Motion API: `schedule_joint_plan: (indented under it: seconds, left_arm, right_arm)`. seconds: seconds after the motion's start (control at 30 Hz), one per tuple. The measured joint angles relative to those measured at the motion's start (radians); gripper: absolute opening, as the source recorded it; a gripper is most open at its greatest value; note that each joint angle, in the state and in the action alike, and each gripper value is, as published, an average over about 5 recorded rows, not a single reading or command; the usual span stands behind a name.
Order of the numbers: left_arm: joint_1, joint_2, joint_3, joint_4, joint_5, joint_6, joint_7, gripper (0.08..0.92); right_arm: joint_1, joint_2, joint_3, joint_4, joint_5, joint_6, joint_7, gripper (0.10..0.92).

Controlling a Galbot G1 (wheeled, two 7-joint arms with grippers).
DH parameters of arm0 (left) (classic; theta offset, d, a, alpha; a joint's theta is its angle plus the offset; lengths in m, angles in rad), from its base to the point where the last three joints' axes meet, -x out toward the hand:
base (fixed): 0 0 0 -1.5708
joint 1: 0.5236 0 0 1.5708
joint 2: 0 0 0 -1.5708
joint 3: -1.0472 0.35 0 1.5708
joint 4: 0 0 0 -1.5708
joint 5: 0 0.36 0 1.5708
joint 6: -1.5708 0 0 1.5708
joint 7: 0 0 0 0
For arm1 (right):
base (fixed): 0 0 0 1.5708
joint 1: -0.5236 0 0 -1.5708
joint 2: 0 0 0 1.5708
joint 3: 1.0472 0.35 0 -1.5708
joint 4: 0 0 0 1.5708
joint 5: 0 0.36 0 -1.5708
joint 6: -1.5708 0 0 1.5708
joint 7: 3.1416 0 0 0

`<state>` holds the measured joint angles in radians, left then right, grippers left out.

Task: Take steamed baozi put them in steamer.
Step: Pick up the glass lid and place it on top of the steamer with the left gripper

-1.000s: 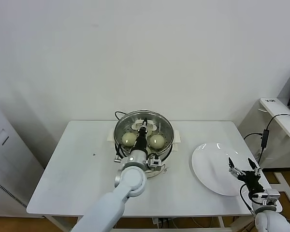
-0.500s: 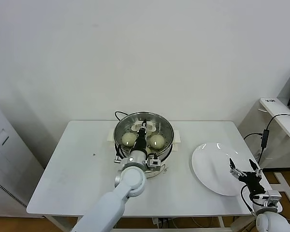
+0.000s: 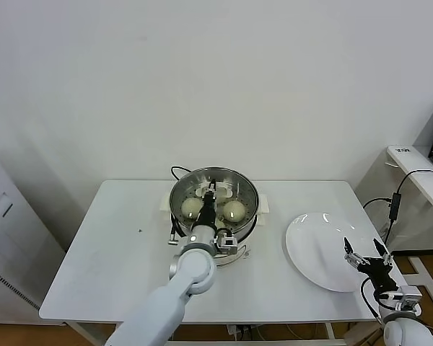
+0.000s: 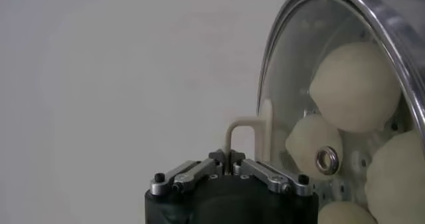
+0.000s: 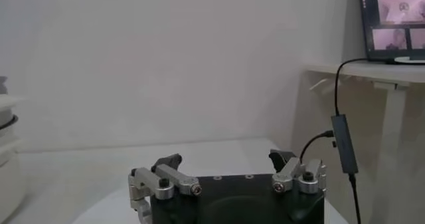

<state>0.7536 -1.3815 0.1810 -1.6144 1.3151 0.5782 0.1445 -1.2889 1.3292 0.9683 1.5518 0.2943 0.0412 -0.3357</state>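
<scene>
Steamed baozi (image 3: 234, 210), all four, sit inside the steamer (image 3: 215, 169) at the back middle of the worktop (image 3: 115, 245). The left wrist view shows them crowded together on the perforated tray. I see no bun on the white plate (image 3: 310, 245).

Over the last second the left arm has drawn back slightly and slid a little to its own left. The left end effector (image 3: 211, 193) has stayed over the pot, between the two nearer buns. From the wrist its fingers (image 4: 229, 155) look pressed together on the handle of the steamer's glass lid. None of the buns has moved. I judge the last placement done and the retreat just starting, so the loading looks finished.

The right end effector (image 3: 366, 254) waits spread wide and unloaded at the near right edge of the plate. It has held almost still.

The way out is to open and draw back off the lid's handle. The steel rim rings the left end effector, and there is a bun close on either side under the glass, but any sideways pull risks shifting the lid. The black cord (image 3: 179, 171) loops behind the pot, close to the wall. The left half of the worktop offers broad room for parking the arm. On the right, the plate reaches nearly to the worktop's edge, and a side desk (image 3: 418, 166) stands just beyond it.
</scene>
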Motion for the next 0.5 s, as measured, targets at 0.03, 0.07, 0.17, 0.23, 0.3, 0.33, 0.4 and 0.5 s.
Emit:
schedule_joint_plan:
  seconds: [0.03, 0.07, 0.17, 0.23, 0.3, 0.33, 0.4, 0.5]
  left_arm:
    - [0.002, 0.003, -0.003, -0.005, -0.008, 0.0, 0.0, 0.266]
    - [0.005, 0.006, -0.006, -0.01, -0.018, -0.001, 0.001, 0.292]
    - [0.016, 0.021, -0.017, -0.039, -0.059, -0.01, 0.009, 0.378]
    - [0.025, 0.034, -0.025, -0.069, -0.1, -0.019, 0.018, 0.439]
    - [0.035, 0.051, -0.035, -0.111, -0.156, -0.032, 0.029, 0.491]
    - [0.041, 0.061, -0.04, -0.135, -0.189, -0.039, 0.034, 0.525]
    - [0.054, 0.082, -0.053, -0.187, -0.267, -0.055, 0.044, 0.577]
    - [0.075, 0.117, -0.081, -0.267, -0.42, -0.083, 0.052, 0.664]
  right_arm:
    - [0.0, 0.0, 0.0, 0.001, 0.0, 0.0, 0.0, 0.823]
    - [0.0, 0.0, 0.0, 0.001, 0.0, 0.001, -0.001, 0.823]
    - [0.001, 0.0, 0.0, 0.001, 0.001, 0.001, -0.002, 0.823]
    - [0.004, -0.001, -0.001, 0.002, 0.001, 0.001, -0.003, 0.823]
    - [0.007, -0.001, -0.003, 0.003, 0.001, 0.001, -0.004, 0.823]
    - [0.008, -0.001, -0.005, 0.004, 0.001, 0.001, -0.004, 0.823]
    - [0.012, -0.001, -0.007, 0.007, 0.002, 0.0, -0.005, 0.823]
    - [0.015, -0.003, -0.013, 0.012, 0.006, -0.006, -0.004, 0.823]
